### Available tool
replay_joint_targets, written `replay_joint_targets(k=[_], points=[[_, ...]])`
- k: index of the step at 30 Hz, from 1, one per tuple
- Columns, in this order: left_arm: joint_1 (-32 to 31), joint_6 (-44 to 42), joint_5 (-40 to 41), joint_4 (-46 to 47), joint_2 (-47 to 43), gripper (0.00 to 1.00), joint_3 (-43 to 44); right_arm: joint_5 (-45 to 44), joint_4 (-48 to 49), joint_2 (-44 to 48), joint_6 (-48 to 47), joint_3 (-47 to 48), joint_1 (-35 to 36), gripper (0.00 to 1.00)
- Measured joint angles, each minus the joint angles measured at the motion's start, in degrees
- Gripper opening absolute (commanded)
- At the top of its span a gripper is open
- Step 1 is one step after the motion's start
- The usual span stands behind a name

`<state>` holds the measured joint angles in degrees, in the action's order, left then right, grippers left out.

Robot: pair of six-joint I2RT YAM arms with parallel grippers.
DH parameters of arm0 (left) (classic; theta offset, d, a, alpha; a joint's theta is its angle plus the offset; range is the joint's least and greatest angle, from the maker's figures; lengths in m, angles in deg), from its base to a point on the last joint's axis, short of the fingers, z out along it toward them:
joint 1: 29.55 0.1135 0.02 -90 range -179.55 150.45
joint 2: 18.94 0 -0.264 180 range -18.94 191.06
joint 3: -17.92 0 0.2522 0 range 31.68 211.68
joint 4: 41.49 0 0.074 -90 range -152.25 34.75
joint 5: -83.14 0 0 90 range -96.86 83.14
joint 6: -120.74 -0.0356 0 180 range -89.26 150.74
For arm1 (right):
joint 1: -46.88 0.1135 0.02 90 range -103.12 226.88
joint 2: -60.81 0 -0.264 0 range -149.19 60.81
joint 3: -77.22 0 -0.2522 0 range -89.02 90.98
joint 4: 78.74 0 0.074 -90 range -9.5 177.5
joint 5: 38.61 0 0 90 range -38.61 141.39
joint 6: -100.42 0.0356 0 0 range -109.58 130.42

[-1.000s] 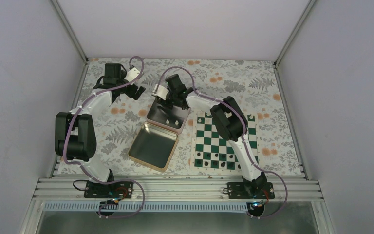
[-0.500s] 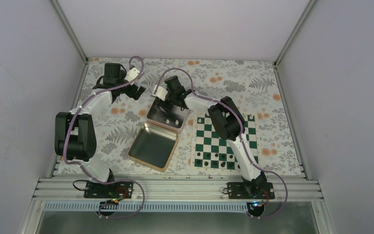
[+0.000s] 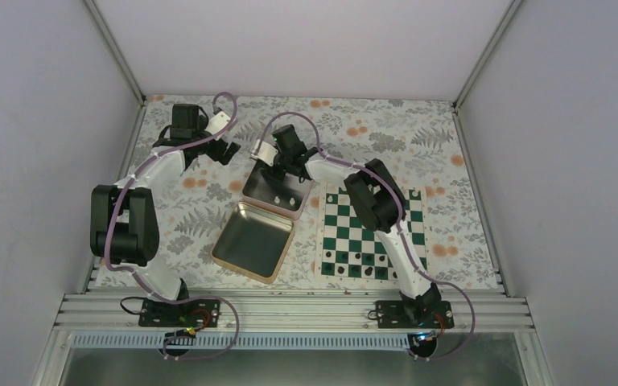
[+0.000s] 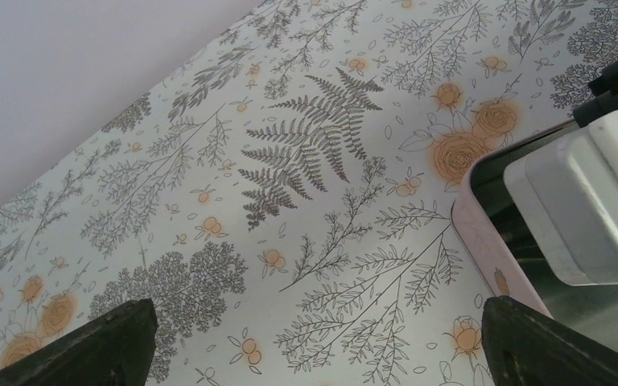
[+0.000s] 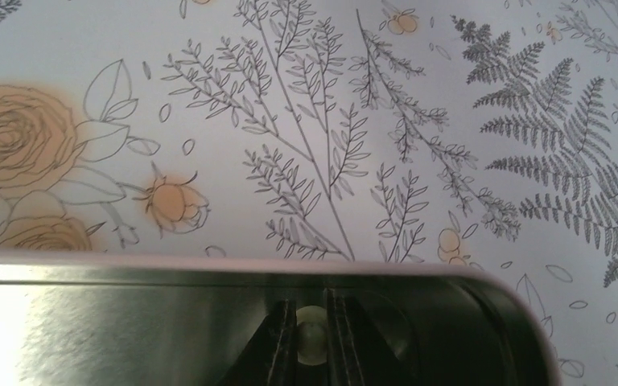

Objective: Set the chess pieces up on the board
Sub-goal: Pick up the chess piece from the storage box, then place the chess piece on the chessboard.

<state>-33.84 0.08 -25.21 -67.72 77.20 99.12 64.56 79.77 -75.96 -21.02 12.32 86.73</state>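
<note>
In the right wrist view my right gripper (image 5: 311, 326) reaches inside the far half of the open tin (image 5: 129, 322). Its fingers are shut on a small round cream-white chess piece (image 5: 311, 338). From above, that gripper (image 3: 283, 170) hangs over the tin's far half (image 3: 257, 191), left of the green and white board (image 3: 374, 233). Small dark pieces (image 3: 354, 270) stand along the board's near row. My left gripper (image 4: 314, 358) is open above the flowered cloth, nothing between its fingers, left of the tin's corner (image 4: 483, 241). From above it (image 3: 213, 145) hovers at the back left.
The tin's empty near half (image 3: 253, 240) lies open between the two arms. The right arm's grey wrist block (image 4: 587, 201) fills the right edge of the left wrist view. Walls enclose the table on three sides.
The right gripper's jaws have closed on the cream-white piece inside the tin, with the wrist shifting slightly. The left arm has not moved.
</note>
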Motion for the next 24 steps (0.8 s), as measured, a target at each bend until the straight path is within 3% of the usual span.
replay_joint_targets(k=[6, 13, 20, 24], points=[[0.02, 0.0, 0.07, -0.02, 0.0, 1.0, 0.0, 0.26, -1.6, 4.85, 0.24, -4.63, -0.2, 0.07], [0.02, 0.0, 0.37, 0.0, -0.09, 1.0, 0.0, 4.98, -4.52, 19.34, 2.86, -10.49, -3.54, 0.08], [0.02, 0.02, 0.94, -0.02, -0.26, 1.0, 0.0, 8.94, -4.48, 37.09, 4.9, -22.67, -14.67, 0.08], [0.02, 0.04, 1.14, 0.02, -0.87, 1.0, 0.0, 9.81, -5.6, 47.69, 4.76, -34.6, -22.45, 0.09]])
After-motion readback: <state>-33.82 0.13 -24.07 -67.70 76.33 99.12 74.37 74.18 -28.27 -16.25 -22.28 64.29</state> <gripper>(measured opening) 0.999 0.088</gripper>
